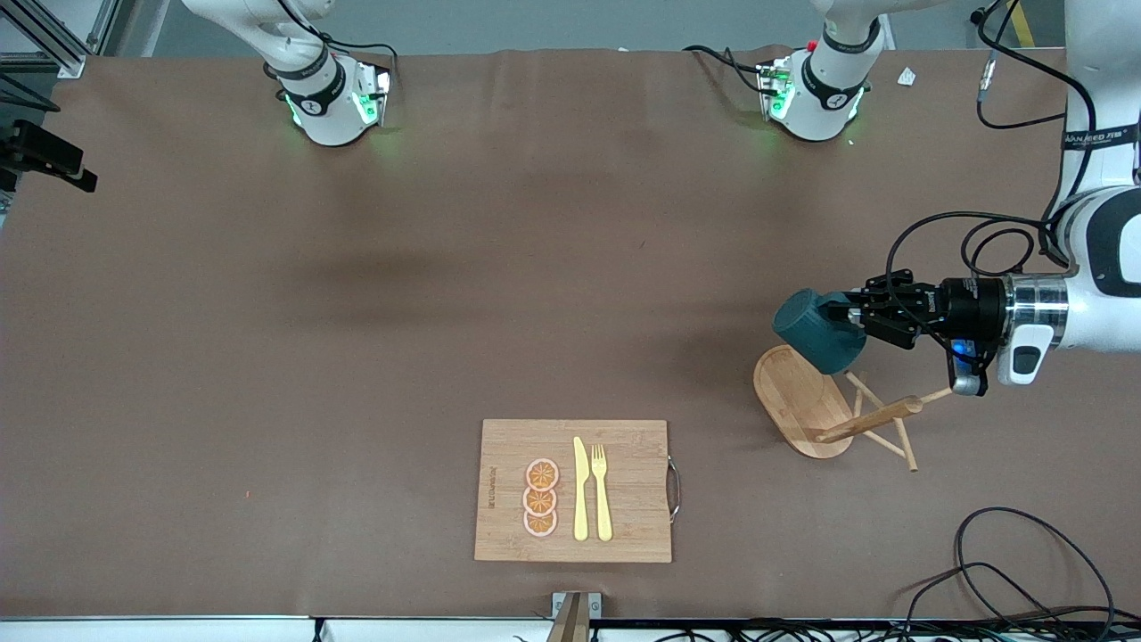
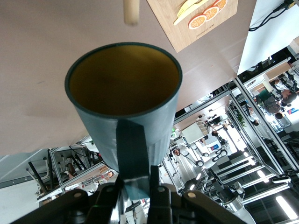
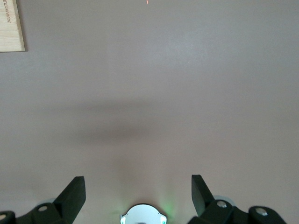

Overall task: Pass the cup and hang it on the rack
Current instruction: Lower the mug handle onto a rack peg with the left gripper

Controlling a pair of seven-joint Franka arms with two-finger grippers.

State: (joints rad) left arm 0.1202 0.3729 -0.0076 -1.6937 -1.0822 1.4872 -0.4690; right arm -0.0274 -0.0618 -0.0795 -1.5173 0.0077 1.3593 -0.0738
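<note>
Sideways — left gripper, cup clamped

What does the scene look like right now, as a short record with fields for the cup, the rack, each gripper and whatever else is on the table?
cup: teal cup held by its handle, over the rack
rack: wooden rack at the left arm's end of the table, nothing hanging on it
left gripper: left gripper shut on the cup's handle
right gripper: right gripper open, waiting above bare table
other: cutting board with orange slices, knife and fork
</note>
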